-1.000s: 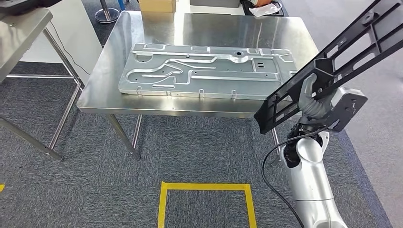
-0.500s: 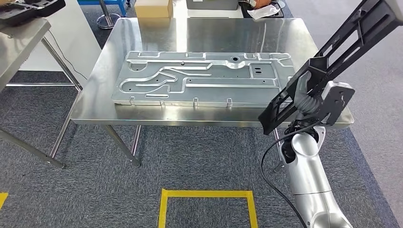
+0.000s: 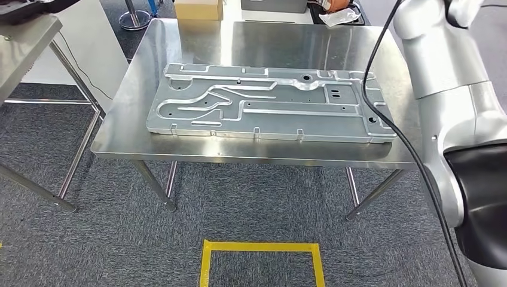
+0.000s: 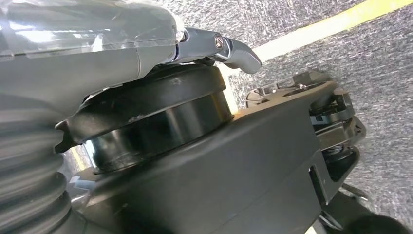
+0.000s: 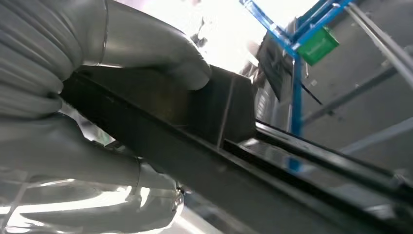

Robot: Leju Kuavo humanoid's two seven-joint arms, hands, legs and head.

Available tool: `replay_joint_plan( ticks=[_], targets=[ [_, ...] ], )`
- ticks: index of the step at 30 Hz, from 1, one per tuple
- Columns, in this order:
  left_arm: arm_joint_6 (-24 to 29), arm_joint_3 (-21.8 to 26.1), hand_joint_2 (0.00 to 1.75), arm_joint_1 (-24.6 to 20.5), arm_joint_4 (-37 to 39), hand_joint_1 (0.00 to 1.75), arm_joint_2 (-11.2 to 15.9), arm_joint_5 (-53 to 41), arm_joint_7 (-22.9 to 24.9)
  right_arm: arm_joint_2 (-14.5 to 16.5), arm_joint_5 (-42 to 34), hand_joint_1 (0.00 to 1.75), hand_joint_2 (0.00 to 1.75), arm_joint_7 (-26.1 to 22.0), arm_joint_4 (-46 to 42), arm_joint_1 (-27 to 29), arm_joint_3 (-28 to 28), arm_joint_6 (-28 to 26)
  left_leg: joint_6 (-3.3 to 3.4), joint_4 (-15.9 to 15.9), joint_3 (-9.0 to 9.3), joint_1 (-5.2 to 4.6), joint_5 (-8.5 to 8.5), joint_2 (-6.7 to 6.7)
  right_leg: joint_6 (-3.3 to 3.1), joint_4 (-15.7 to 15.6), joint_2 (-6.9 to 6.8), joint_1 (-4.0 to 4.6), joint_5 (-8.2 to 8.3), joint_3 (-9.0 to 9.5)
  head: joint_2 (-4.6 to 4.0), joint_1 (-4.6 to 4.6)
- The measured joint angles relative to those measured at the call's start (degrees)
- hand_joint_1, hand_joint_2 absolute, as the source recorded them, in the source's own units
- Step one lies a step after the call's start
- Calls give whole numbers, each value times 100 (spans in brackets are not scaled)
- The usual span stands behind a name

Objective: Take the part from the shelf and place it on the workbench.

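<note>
The black frame part (image 5: 234, 161) is a long dark bar with ribs, seen close up in the right wrist view. My right hand (image 5: 83, 117) grips it, the thumb pressed over its top edge. In the head view my right arm (image 3: 442, 54) rises at the right side, above the workbench (image 3: 179, 54), and runs off the top of the picture. My left hand (image 4: 229, 46) hangs by my body over the carpet, with a fingertip sticking out and nothing in it.
A large silver stamped plate (image 3: 269, 104) covers the middle of the workbench. A cardboard box (image 3: 198, 9) and a white bag (image 3: 338, 15) lie at its far edge. Another steel table (image 3: 24, 36) stands at the left. A yellow tape square (image 3: 261, 248) marks the carpet.
My right arm has swung upward with the black part, so hand and part have left the head view through the top. The plate on the workbench stays where it was.
</note>
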Motion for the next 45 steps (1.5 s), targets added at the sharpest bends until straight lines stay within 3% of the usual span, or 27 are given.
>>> replay_joint_plan(
  ticks=[1,4,5,8,14,19,23,26,29,31,33,34,35,36,38,41,43,45],
  targets=[
    [-5,0,175,2,0,0,-1,24,21,19,348,175,175,116,216,-180,249,141,-9,9,41,3,-35,-14,-4,-72,-2,-5,173,-26,0,0],
    [-20,3,175,6,0,0,-5,116,88,86,1229,175,175,292,729,-627,999,573,-57,33,146,-2,-143,-38,-56,-1043,-14,16,910,261,0,-1],
    [-22,7,175,11,0,0,-7,138,102,118,1410,175,175,301,848,-719,1201,669,-82,34,157,-3,-162,-45,-85,-1268,-17,37,1000,346,0,-1],
    [-17,21,175,17,2,0,-7,168,122,280,1712,175,175,267,1135,-811,1712,786,-129,50,149,-11,-179,-42,-127,-1515,8,62,902,478,0,-3],
    [-16,24,175,27,2,0,-2,165,85,582,2107,175,175,236,1578,-480,2404,622,-155,-23,238,-14,-213,-1,-163,-1554,60,60,844,536,0,-6],
    [-85,57,175,35,2,0,32,305,-9,683,2412,175,175,249,1923,90,2782,405,-149,-8,248,-16,-219,-3,-157,-1555,54,60,850,561,0,-7],
    [-124,76,175,22,2,0,49,304,-15,733,2453,175,175,345,2108,618,2927,239,-114,-69,279,5,-180,14,-105,-1580,57,68,871,584,0,-6],
    [-131,76,175,22,0,0,49,292,-12,749,2448,175,175,379,2202,804,2951,181,-61,-215,372,57,-104,53,-63,-1289,44,68,708,440,0,-4],
    [-131,76,175,23,0,0,50,289,-11,753,2445,175,175,378,2228,837,2954,173,-49,-227,381,57,-98,57,-50,-1079,43,61,603,325,0,-4],
    [-132,76,175,28,0,0,50,276,-11,762,2436,175,175,370,2271,963,2971,162,-47,-225,403,60,-124,56,-12,-595,32,34,484,36,0,-4],
    [-155,76,175,42,0,0,50,260,-11,771,2418,175,175,356,2356,1214,3008,129,-93,-192,513,83,-256,43,58,-649,-6,-30,790,-64,0,-3],
    [-172,76,175,50,2,0,55,257,-11,772,2411,175,175,350,2394,1316,3021,107,-136,-176,573,92,-340,36,82,-922,-27,-44,987,28,0,-3],
    [-192,76,175,56,5,0,60,260,-11,777,2407,175,175,350,2415,1357,3028,85,-186,-151,618,95,-420,36,73,-1340,-35,-37,1152,217,0,-2],
    [-207,76,175,59,8,0,68,263,-12,783,2407,175,175,350,2426,1377,3029,68,-225,-144,633,88,-467,39,37,-1501,-35,-24,1147,307,0,-2],
    [-225,76,175,64,14,0,79,282,-23,793,2407,175,175,354,2452,1428,3030,53,-293,-161,670,78,-528,46,-79,-1542,-14,17,1016,353,0,-3],
    [-234,76,175,62,15,0,93,310,-39,797,2408,175,175,371,2486,1478,3032,43,-378,-66,723,89,-651,57,-223,-1550,5,3,894,458,0,-5],
    [-237,76,175,54,15,0,99,313,-52,805,2408,175,175,377,2498,1502,3033,35,-407,565,383,91,-836,59,-287,-1583,9,-5,805,592,0,-8],
    [-246,80,175,32,15,0,100,316,-81,808,2408,175,175,377,2520,1565,3033,31,-409,1431,-232,77,-982,58,-315,-1597,11,19,696,728,0,-9]
  ],
)
